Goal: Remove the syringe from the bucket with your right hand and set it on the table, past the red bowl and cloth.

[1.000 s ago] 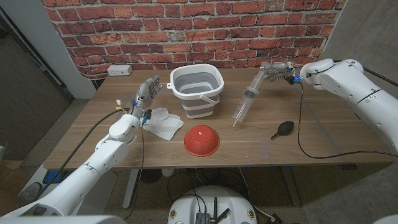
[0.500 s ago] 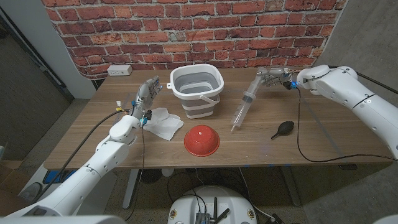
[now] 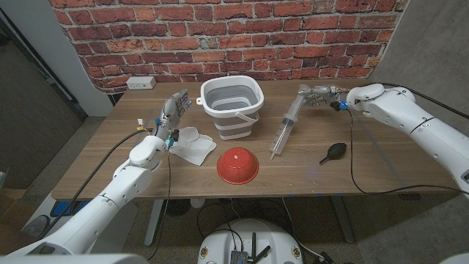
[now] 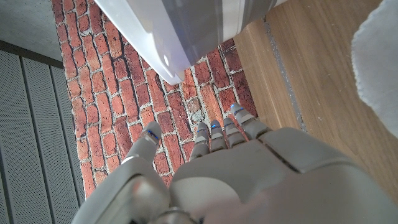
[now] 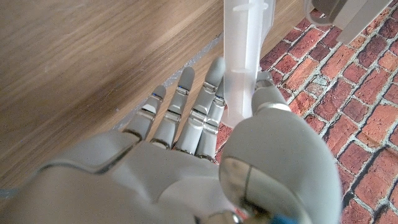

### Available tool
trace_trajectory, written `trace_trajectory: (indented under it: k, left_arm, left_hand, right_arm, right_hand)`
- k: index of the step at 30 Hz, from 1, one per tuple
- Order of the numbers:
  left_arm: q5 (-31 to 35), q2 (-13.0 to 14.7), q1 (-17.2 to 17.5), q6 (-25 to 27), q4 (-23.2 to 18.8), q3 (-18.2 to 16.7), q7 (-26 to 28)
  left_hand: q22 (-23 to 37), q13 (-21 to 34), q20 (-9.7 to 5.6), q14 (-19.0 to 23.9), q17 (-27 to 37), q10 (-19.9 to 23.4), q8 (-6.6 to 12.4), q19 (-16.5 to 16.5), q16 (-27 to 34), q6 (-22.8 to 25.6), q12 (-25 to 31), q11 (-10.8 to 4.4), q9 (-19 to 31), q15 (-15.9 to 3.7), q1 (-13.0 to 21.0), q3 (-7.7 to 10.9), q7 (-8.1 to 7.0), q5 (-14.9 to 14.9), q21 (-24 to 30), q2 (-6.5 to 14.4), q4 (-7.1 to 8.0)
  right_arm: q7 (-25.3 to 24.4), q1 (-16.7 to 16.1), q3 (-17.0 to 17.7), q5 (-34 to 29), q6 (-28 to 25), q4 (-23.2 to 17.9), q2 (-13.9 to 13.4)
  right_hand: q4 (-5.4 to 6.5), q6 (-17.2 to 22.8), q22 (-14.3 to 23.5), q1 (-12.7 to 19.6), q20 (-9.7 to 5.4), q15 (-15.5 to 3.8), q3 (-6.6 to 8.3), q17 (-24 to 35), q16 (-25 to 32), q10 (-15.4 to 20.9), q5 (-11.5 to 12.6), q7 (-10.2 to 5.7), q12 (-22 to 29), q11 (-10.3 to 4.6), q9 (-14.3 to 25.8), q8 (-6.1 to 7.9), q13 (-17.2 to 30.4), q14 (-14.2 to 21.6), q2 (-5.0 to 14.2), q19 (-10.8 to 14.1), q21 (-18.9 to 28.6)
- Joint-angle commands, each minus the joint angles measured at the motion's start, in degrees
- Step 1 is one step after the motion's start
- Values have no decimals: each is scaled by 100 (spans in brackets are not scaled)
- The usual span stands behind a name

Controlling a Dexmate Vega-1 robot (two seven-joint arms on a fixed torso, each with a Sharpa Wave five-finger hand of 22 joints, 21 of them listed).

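My right hand (image 3: 316, 94) pinches the syringe (image 3: 286, 127) by its plunger end, tip slanting toward the bench (image 3: 381, 154). My left hand (image 3: 173, 111) is open beside the bucket (image 3: 231, 103).

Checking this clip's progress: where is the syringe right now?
In the head view the syringe hangs tilted from the right hand, right of the bucket, its tip low over the table beyond the red bowl.

Clear syringe (image 3: 284, 130) slants right of the grey bucket (image 3: 231, 107), tip seemingly touching the table.
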Motion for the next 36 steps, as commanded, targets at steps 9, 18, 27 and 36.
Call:
trace_trajectory:
  k: [9, 18, 27, 36]
  left_arm:
    - [-20, 58, -63, 84, 22, 0, -74]
    - [-49, 167, -123, 306, -9, 47, -172]
    - [-84, 136, -131, 279, 49, 63, -211]
    - [-110, 131, -92, 275, 43, 64, -211]
  left_hand:
    - [27, 22, -303, 13, 9, 32, 2, -31, 38, 46, 24, 21, 35, 19, 14, 27, 10, 15, 24, 445, 12]
    - [27, 22, -301, 31, 10, 51, 4, -28, 44, 53, 31, 29, 36, 8, 10, 35, 13, 16, 26, 448, 21]
    - [27, 23, -301, 50, 9, 62, 6, -17, 46, 61, 34, 28, 36, 14, 9, 46, 18, 18, 30, 449, 26]
    - [27, 23, -301, 62, 8, 75, 7, -14, 47, 64, 37, 30, 36, 17, 9, 56, 21, 19, 31, 453, 31]
  right_arm:
    - [253, -130, -70, -209, 583, 439, 187]
    - [142, -156, -86, -279, 558, 510, 260]
    - [-26, -194, -93, -332, 359, 413, 267]
    - [-208, -236, -88, -336, 233, 346, 335]
  right_hand:
    - [-27, -707, 20, 358, 80, -387, -70, 117, -122, -665, 29, 18, -240, -55, -66, -275, 192, -454, 240, -143, -21]
    - [-10, -1244, 20, 372, 140, -221, -135, 116, -289, -1219, 36, 109, -420, 68, -146, -546, 174, -841, 229, -342, -46]
    - [-3, -1435, 18, 358, 172, -140, -171, 115, -357, -1434, 37, 162, -475, 75, -178, -661, 168, -981, 211, -442, -49]
    - [8, -1520, 18, 327, 183, -113, -204, 93, -381, -1499, 38, 252, -486, 126, -203, -742, 132, -975, 193, -443, -30]
